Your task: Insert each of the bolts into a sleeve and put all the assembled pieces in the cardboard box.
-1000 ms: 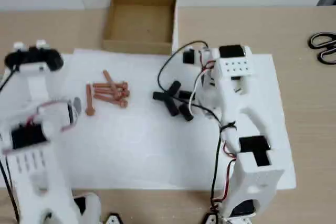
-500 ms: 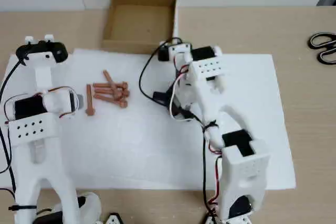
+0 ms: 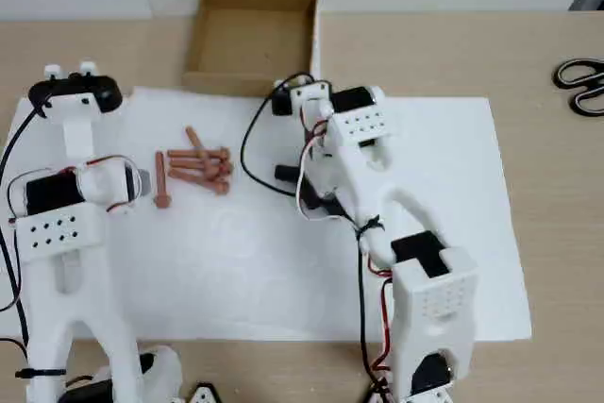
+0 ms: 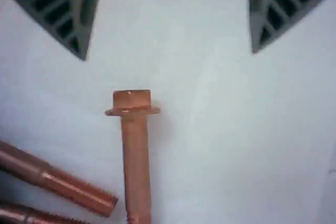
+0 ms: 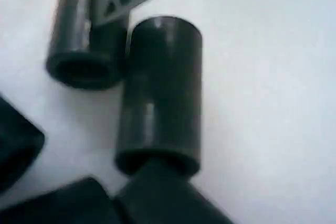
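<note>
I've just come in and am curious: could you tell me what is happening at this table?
The left arm's fingers hang open above a lone bolt on the white sheet, beside the other bolts. The right arm is low over the black sleeves. The cardboard box has no pieces in it.

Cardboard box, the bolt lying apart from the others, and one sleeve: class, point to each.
cardboard box [image 3: 247, 83], high view, near wall.
bolt [image 4: 135, 150], left wrist view, shank.
sleeve [image 5: 160, 93], right wrist view, side of the barrel.
</note>
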Available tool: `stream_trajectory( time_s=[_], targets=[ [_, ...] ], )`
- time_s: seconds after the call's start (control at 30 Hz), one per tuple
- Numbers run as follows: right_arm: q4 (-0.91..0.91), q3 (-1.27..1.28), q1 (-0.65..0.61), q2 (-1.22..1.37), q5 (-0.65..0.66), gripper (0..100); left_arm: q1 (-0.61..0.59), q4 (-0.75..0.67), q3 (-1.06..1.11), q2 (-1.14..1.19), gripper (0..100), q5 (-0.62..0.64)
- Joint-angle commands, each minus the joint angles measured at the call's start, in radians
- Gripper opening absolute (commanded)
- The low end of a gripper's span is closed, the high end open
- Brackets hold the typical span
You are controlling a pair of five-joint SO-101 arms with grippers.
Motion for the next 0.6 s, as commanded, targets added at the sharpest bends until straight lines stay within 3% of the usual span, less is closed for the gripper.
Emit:
stream_trajectory(
  time_s=[0.0, 0.3, 0.57],
  targets=[
    [0.013, -0.023, -0.022, 0.007, -0.011, 19.7, 0.0, 0.006, -0.044, 0.0, 19, -0.006],
    [0.153, -0.166, -0.018, 0.007, -0.011, 19.7, 0.0, 0.008, -0.044, 0.0, 19, -0.006],
    [0.163, -0.153, -0.041, 0.016, -0.012, 19.7, 0.0, 0.028, -0.044, 0.0, 19, -0.006]
  ],
)
